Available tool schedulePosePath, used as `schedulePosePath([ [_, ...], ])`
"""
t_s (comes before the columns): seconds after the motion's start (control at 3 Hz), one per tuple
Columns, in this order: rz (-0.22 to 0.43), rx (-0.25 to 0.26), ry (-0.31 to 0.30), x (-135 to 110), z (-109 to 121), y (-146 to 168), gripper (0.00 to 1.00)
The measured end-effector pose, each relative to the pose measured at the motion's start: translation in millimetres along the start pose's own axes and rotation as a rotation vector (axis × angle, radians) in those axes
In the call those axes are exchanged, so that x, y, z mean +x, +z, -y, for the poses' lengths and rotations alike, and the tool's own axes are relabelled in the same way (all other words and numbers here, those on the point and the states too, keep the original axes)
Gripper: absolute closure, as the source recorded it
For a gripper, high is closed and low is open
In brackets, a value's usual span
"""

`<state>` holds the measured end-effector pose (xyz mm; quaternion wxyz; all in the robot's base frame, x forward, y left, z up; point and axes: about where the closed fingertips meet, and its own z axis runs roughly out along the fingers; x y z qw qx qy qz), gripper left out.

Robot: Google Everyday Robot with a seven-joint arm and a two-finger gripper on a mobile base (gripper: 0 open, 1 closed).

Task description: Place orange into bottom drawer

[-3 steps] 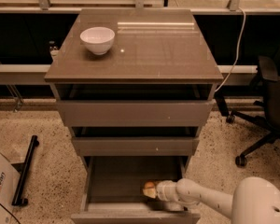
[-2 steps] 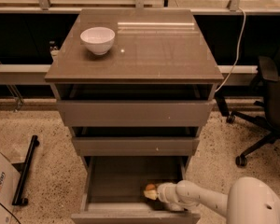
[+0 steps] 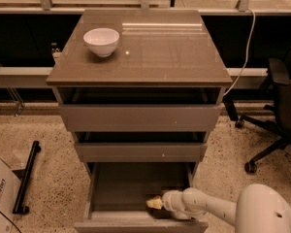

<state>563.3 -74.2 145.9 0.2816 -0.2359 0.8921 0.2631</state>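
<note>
The bottom drawer is pulled out below the two shallower drawers, and its grey tray shows. My gripper reaches in from the lower right on the white arm. It sits low over the tray's front right part. A small yellowish-orange patch shows at the gripper's tip. I cannot tell whether it is the orange or part of the gripper. No orange shows anywhere else.
A white bowl stands on the cabinet top at the back left. A black office chair stands to the right. A cardboard box and a black bar lie on the floor to the left.
My gripper has sunk slightly toward the drawer's front. The arm has barely shifted. The drawers and the bowl have not moved.
</note>
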Motion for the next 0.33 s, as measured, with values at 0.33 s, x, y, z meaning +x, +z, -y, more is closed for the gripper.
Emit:
schedulePosePath([
  [0.33, -0.001, -0.001, 0.000, 0.3, -0.8, 0.7, 0.00],
])
